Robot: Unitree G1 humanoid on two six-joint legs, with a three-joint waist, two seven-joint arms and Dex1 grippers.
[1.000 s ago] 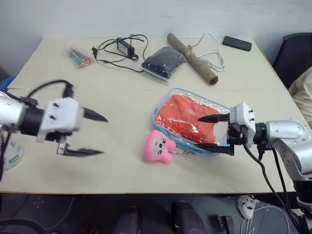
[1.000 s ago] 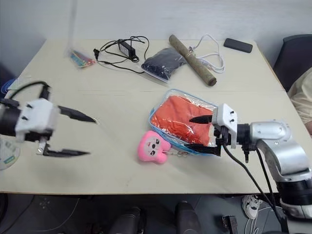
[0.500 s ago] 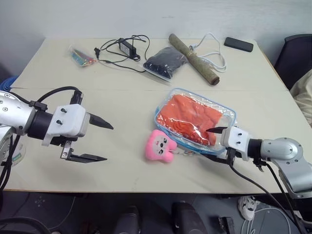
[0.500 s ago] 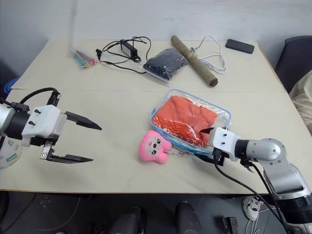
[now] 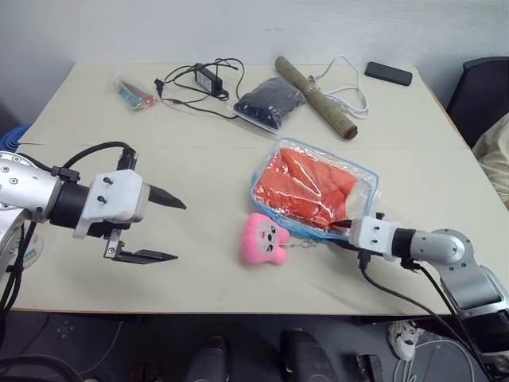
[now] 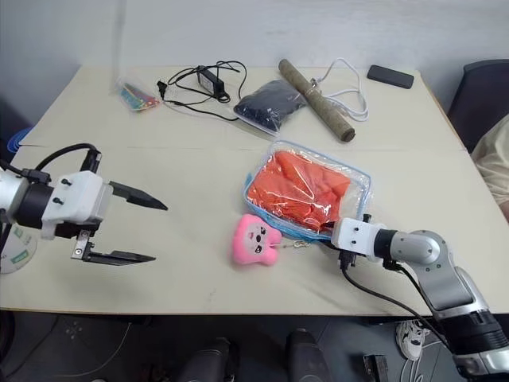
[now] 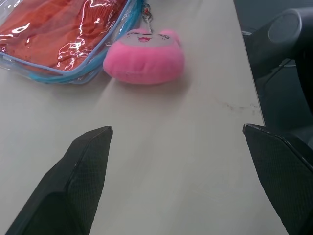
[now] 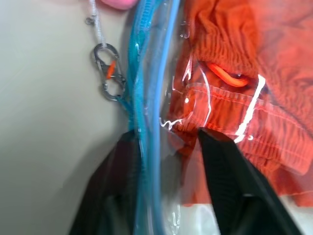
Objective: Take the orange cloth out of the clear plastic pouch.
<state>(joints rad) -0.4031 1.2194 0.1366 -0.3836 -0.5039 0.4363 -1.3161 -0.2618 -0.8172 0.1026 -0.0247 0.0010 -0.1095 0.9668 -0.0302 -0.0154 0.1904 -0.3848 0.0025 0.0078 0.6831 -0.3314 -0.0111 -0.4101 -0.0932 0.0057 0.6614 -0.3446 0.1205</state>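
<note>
Left gripper point(image 5: 171, 231): black jaws spread wide and holding nothing, hovering over bare beige tabletop point(image 5: 199, 159), well apart from the pouch.
Pink plush toy point(image 5: 265, 239): lies just beside the pouch's near-left edge, joined to it by a small metal clip point(image 8: 108, 73).
Orange cloth point(image 5: 306, 188): bright orange-red folded fabric, fully inside the clear soft plastic pouch with light blue zipper trim point(image 5: 364, 171), mid-right on the tabletop.
Right gripper point(image 8: 166, 139): jaws narrowed on the pouch's near edge, one finger outside the blue trim, the other over the clear film.
Risk, pinch: the jaws look set on trim and film, perhaps cloth beneath; pulling could drag the whole pouch, toy trailing.
Risk, slip: the slick plastic may slide out of so shallow a grip.
Risk, zipper: I cannot tell whether it is open; if shut, the cloth stays trapped.
Head views give: layout, both arms, the left gripper's distance.
Right wrist view gives: the clip and where the fingers sit.
Left wrist view gives: the toy's face and empty jaws.
</note>
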